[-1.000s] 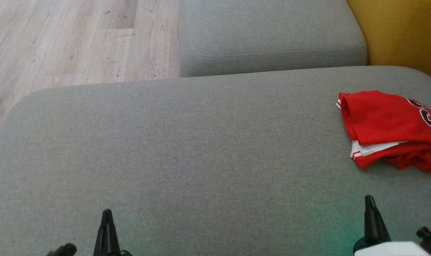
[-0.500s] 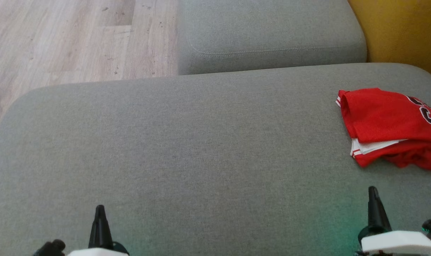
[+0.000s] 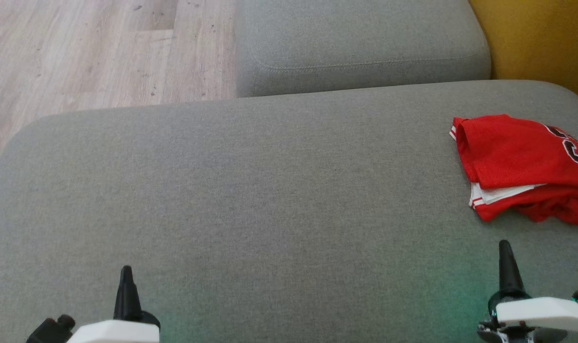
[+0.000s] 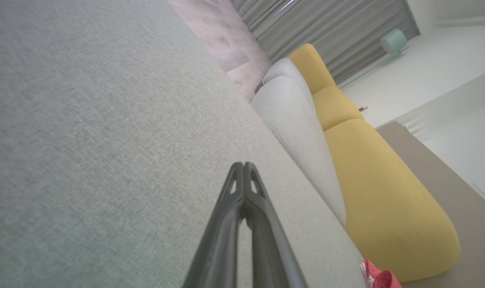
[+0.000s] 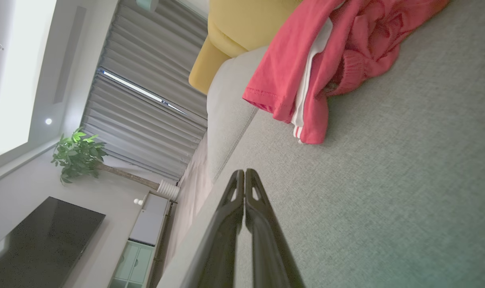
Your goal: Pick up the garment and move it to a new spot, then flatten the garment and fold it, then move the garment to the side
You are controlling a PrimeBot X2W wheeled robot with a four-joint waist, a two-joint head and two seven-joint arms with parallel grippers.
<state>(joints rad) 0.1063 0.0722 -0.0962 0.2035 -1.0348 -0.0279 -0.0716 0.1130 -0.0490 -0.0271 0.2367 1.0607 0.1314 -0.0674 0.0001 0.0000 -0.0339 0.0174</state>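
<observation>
The garment (image 3: 522,164) is a red jersey with white trim and black numerals, folded in a loose stack at the right edge of the grey cushion (image 3: 269,200). The right wrist view has the garment (image 5: 330,52) close ahead and to the upper right. A red corner of the garment (image 4: 380,278) peeks in at the bottom of the left wrist view. My right gripper (image 3: 504,247) hovers shut and empty just in front of the jersey. Far to the left, my left gripper (image 3: 126,272) is shut and empty over bare cushion.
A second grey cushion (image 3: 360,43) lies behind the first. A yellow sofa section (image 3: 536,38) borders the right. Wooden floor (image 3: 79,52) runs beyond the cushion's left and far edges. A plant (image 5: 78,154) and a dark screen (image 5: 38,240) stand across the room.
Both arms have come further into the head view, their white wrists now showing. The whole picture has shifted slightly, so the camera has moved. The garment lies as before.
</observation>
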